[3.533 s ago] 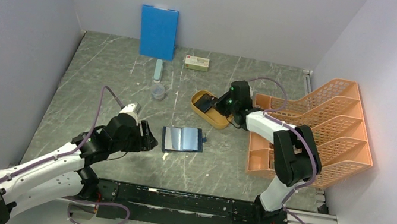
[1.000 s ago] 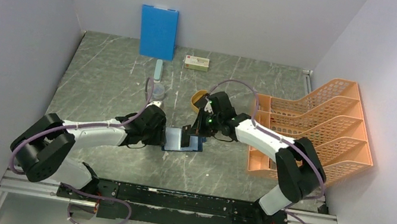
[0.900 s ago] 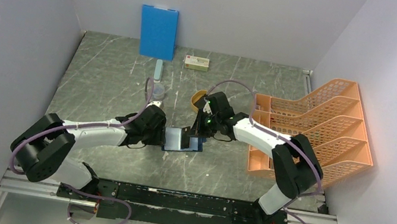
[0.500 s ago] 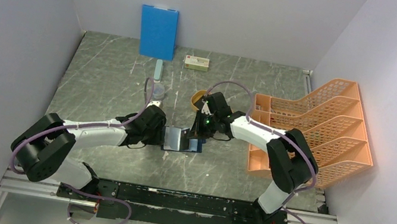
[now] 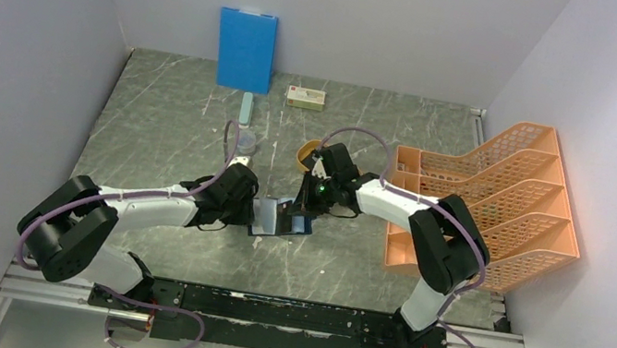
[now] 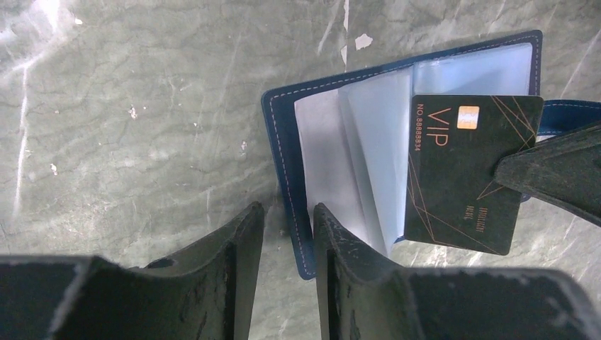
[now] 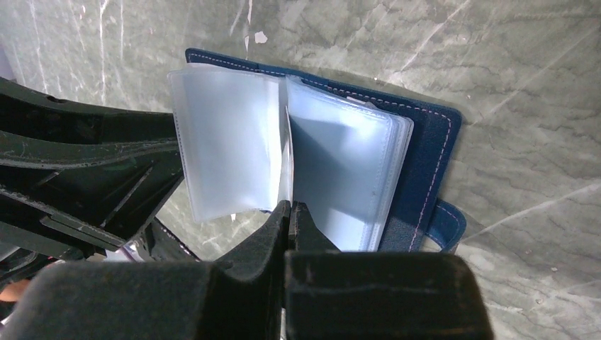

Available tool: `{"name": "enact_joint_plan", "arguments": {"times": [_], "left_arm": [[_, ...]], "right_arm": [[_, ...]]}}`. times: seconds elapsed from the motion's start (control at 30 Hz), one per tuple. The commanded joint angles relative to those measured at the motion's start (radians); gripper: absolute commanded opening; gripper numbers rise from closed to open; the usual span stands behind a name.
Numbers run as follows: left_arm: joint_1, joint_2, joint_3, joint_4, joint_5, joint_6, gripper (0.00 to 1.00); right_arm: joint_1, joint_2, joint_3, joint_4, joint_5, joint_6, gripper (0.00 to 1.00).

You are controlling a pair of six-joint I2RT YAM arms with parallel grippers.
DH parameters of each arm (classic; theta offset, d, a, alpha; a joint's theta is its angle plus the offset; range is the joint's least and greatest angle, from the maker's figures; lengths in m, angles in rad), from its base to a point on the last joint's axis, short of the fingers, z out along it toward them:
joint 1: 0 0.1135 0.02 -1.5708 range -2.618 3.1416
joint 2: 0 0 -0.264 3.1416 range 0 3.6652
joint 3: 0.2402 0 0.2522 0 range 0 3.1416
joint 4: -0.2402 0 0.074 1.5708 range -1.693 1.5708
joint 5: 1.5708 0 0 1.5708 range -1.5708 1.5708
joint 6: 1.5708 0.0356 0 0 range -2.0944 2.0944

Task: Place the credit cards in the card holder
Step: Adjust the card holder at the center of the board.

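The navy card holder (image 5: 281, 218) lies open on the marble table, its clear sleeves (image 6: 354, 156) fanned up. My left gripper (image 6: 287, 209) stands open by a narrow gap. Its fingers straddle the near corner of the holder's left cover (image 6: 280, 142), and table shows between the left finger and the cover. My right gripper (image 7: 289, 205) is shut on a black VIP credit card (image 6: 461, 177), gripping its right edge. The card's left edge sits against the sleeves at the holder's fold (image 7: 287, 142). In the top view the two grippers (image 5: 254, 210) (image 5: 307, 207) meet over the holder.
A yellow oval tray (image 5: 308, 152) sits just behind the right wrist. An orange file rack (image 5: 488, 198) fills the right side. A blue board (image 5: 245, 49) leans on the back wall, with a small box (image 5: 306, 97), a pale bar (image 5: 246, 108) and a clear cup (image 5: 246, 139) nearby.
Since 3.5 s ago both arms came to the holder, the right from the yellow tray. In the last second the left jaws narrowed at the cover and the card edged left.
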Motion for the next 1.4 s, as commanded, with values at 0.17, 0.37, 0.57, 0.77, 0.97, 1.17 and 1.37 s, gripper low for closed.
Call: {"name": "enact_joint_plan", "arguments": {"times": [0.17, 0.37, 0.57, 0.77, 0.97, 1.17, 1.37], "left_arm": [[-0.003, 0.044, -0.006, -0.011, -0.033, 0.004, 0.33], [-0.003, 0.105, 0.027, 0.052, 0.020, 0.031, 0.26], [-0.008, 0.192, 0.091, 0.068, 0.055, 0.029, 0.22], [-0.008, 0.063, 0.097, -0.043, -0.049, -0.020, 0.27], [-0.009, -0.168, 0.074, -0.076, -0.068, -0.022, 0.51], [-0.029, -0.182, 0.107, 0.088, 0.164, -0.013, 0.50], [-0.081, 0.012, 0.154, 0.183, 0.268, -0.028, 0.34]], "right_arm": [[-0.006, -0.002, -0.016, 0.011, -0.001, 0.002, 0.00], [-0.006, -0.099, -0.166, 0.056, 0.011, 0.040, 0.00], [-0.006, -0.192, -0.239, 0.065, 0.037, 0.071, 0.00], [-0.010, -0.251, -0.213, 0.014, 0.077, 0.062, 0.00], [-0.011, -0.258, -0.195, -0.001, 0.095, 0.050, 0.00], [-0.011, -0.243, -0.181, 0.009, 0.094, 0.051, 0.00], [-0.011, -0.236, -0.173, 0.008, 0.096, 0.053, 0.00]]}}
